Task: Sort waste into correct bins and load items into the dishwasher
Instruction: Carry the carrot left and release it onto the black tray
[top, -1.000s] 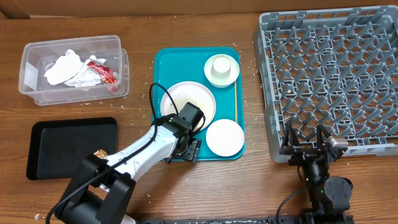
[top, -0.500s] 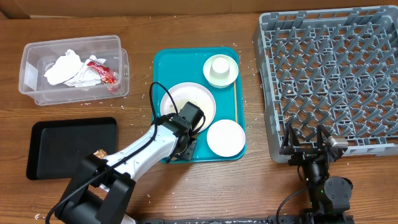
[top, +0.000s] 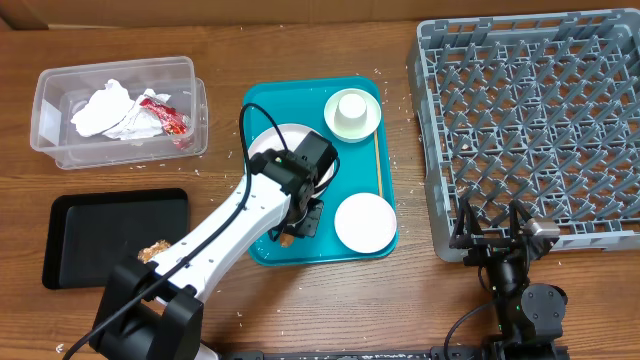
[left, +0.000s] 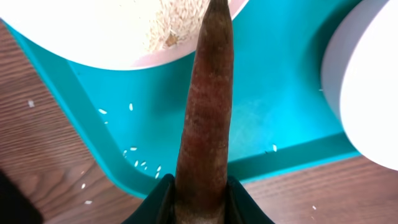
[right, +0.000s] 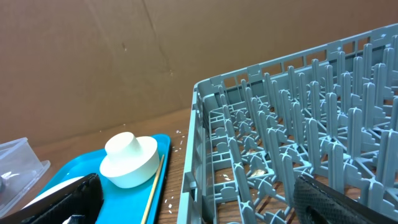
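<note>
Crumpled napkins (top: 100, 110) and a red wrapper (top: 165, 120) lay in the clear tub (top: 45, 82); a tapered brownish carrot piece (left: 205, 112), gripped at its thick end, pointed at the rice-strewn plate (left: 93, 31).

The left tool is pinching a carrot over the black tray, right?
Not quite. The left tool is pinching the carrot, but over the teal tray, not the black tray. The left wrist view shows the teal tray under the carrot.
</note>
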